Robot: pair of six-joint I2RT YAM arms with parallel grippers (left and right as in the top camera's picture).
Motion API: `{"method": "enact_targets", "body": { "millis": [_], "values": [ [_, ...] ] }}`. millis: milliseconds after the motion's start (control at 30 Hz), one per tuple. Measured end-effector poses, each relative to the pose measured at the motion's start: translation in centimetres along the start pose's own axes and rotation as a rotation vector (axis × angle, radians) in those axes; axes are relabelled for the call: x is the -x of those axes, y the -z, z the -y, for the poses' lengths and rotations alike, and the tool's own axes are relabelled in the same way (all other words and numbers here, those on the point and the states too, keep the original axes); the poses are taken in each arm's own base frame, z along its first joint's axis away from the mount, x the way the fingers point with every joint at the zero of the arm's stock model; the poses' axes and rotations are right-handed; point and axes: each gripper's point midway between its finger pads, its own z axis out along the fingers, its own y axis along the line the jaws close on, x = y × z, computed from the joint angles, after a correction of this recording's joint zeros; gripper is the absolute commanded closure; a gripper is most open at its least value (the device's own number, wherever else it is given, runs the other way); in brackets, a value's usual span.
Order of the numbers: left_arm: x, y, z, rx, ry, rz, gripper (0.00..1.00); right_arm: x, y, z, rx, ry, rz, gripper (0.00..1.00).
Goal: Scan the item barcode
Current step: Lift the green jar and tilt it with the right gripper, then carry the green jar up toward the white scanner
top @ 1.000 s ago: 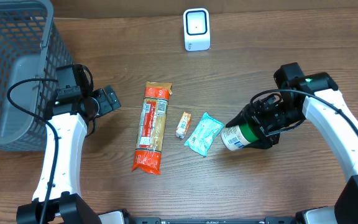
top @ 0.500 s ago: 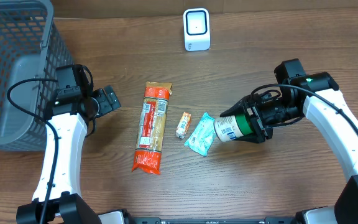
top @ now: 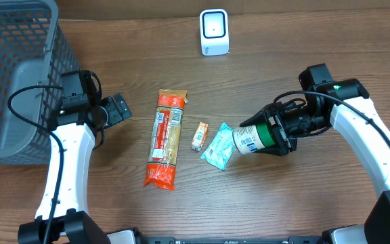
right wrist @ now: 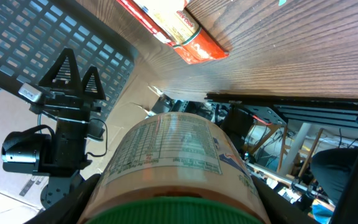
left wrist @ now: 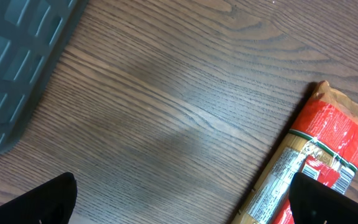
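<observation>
My right gripper point(top: 271, 133) is shut on a round canister point(top: 250, 139) with a green lid and a white printed label, held on its side above the table, its base pointing left. In the right wrist view the canister point(right wrist: 176, 163) fills the lower middle between the two dark fingers point(right wrist: 72, 199), its nutrition label facing up. The white barcode scanner point(top: 214, 32) stands at the back middle of the table, well away from the canister. My left gripper point(top: 119, 108) is open over bare wood, left of the pasta packet point(top: 166, 138); its fingertips point(left wrist: 48, 199) hold nothing.
A grey mesh basket point(top: 12, 74) stands at the back left. A long red and yellow pasta packet point(left wrist: 309, 168), a small sachet point(top: 199, 135) and a teal pouch point(top: 221, 146) lie in the middle of the table, the pouch just left of the canister's base.
A second ago the canister was tilted down well above the table; the right gripper has since raised and turned it a little, still tilted, pointing left. It held still over the last half second. The left arm has not moved.
</observation>
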Motion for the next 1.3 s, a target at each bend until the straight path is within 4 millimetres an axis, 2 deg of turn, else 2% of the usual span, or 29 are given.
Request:
{"method": "enact_targets", "body": {
  "millis": [233,367,600,733,867,1000,1100,1300],
  "values": [
    [0.0,0.0,0.0,0.0,0.0,0.0,0.0,0.1,0.0,0.1,-0.004,-0.002,0.006,0.96],
    [0.0,0.0,0.0,0.0,0.0,0.0,0.01,1.1,0.0,0.5,-0.036,0.009,0.059,0.96],
    [0.0,0.0,0.0,0.0,0.0,0.0,0.0,6.5,1.3,1.7,-0.161,0.094,0.351,0.96],
    [0.0,0.0,0.0,0.0,0.0,0.0,0.0,10.2,3.8,3.7,-0.315,0.091,0.596,0.96],
    [0.0,0.0,0.0,0.0,0.0,0.0,0.0,12.4,6.3,5.0,-0.43,0.098,0.768,0.96],
    [0.0,0.0,0.0,0.0,0.0,0.0,0.0,12.8,6.5,4.2,-0.455,0.217,0.767,0.96],
    [0.0,0.0,0.0,0.0,0.0,0.0,0.0,12.2,7.2,2.8,-0.462,0.3,0.764,0.96],
    [0.0,0.0,0.0,0.0,0.0,0.0,0.0,8.6,10.4,-2.4,-0.456,0.476,0.789,0.96]
  ]
}}
